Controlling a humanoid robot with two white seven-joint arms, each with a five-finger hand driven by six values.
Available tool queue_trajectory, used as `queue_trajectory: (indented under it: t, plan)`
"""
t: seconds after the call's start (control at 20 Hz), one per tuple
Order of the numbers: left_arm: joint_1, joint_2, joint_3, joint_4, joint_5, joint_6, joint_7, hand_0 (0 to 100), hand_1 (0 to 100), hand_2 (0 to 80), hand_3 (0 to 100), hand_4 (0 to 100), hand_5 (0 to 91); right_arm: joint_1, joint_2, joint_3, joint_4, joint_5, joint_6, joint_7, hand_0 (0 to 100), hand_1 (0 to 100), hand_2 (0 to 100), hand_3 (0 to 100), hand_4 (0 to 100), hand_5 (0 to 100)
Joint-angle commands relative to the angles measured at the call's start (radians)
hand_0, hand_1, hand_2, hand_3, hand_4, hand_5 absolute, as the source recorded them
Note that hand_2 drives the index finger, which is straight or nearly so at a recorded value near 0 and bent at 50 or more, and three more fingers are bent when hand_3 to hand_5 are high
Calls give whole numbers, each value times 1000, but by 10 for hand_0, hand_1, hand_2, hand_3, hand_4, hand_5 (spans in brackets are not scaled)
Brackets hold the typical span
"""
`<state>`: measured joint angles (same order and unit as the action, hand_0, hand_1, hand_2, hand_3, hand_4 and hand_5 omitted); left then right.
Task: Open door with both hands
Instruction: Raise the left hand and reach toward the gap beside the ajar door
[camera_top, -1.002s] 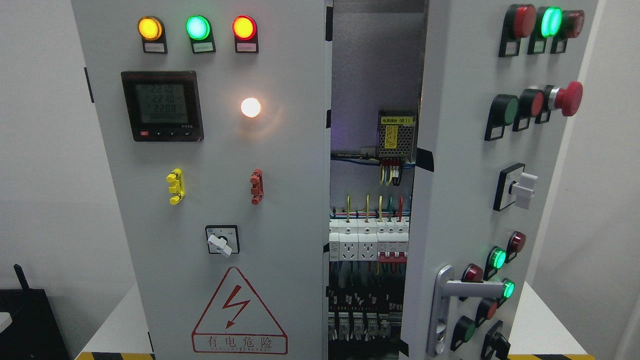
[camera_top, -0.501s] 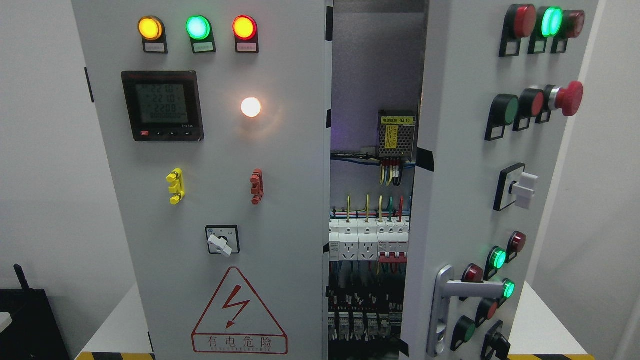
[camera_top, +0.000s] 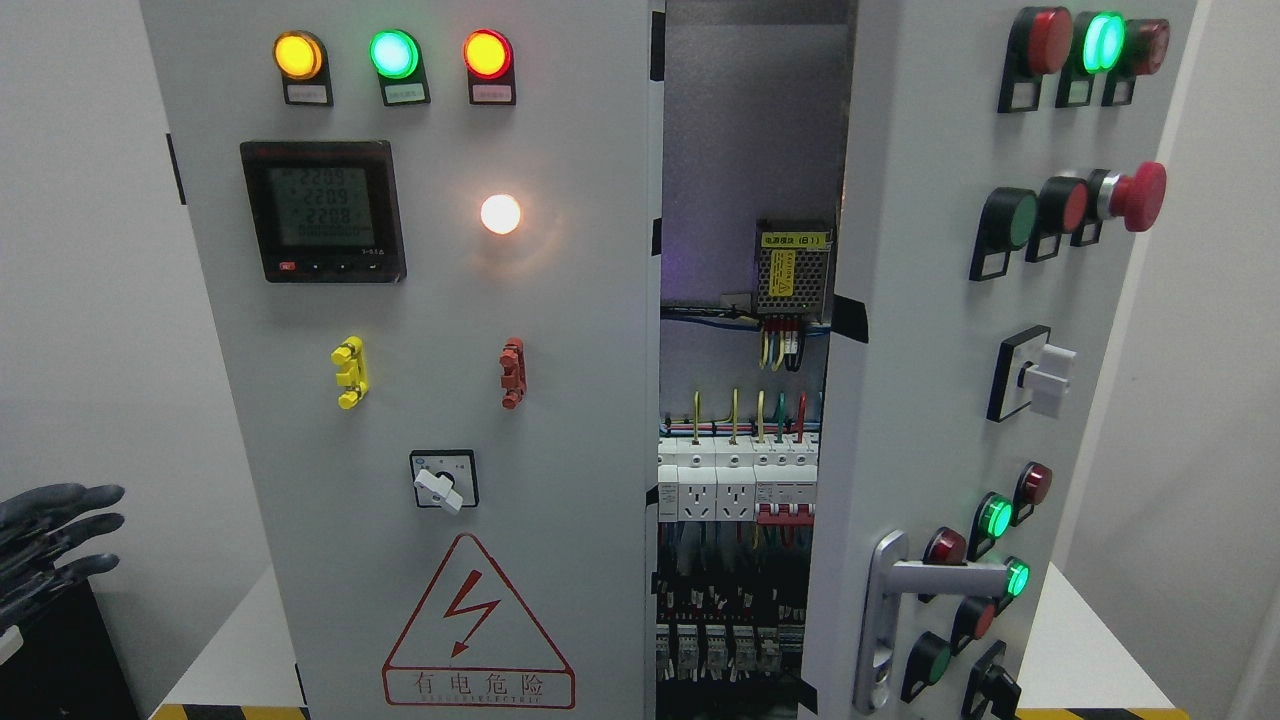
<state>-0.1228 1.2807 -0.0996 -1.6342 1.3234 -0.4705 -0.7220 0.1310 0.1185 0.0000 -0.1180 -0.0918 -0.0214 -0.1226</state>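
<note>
we see the right door of the electrical cabinet already swung partly ajar, breakers showing in the gap, while the left door sits shut. our left hand enters at lower left, fingers spread, holding nothing. next we judge it must reach a door edge.

The warning triangle on the left door reads 有电危险; the meter shows 2209; the power supply label ends (B1).
</note>
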Motion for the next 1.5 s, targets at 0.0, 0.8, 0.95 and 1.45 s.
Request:
queue_trajectory:
  t: [0.0,0.8,0.95,1.45]
  plan:
    - [-446,-104,-724,13,-98,45,1,0,0,0,0,0,0,1,1,-18,0,0,0,0,386,0,0,0,0,0]
    - [-1187,-377,-1169,112,192,412,4,0,0,0,0,0,0,-1,0,-18,0,0,0,0,386,0,0,0,0,0]
    - [-1206,-418,-1169,106,194,414,4,0,0,0,0,0,0,1,0,-18,0,0,0,0,386,0,0,0,0,0]
    - [-1302,-572,-1148,106,304,543,1,0,0,0,0,0,0,1,1,-18,0,0,0,0,386,0,0,0,0,0]
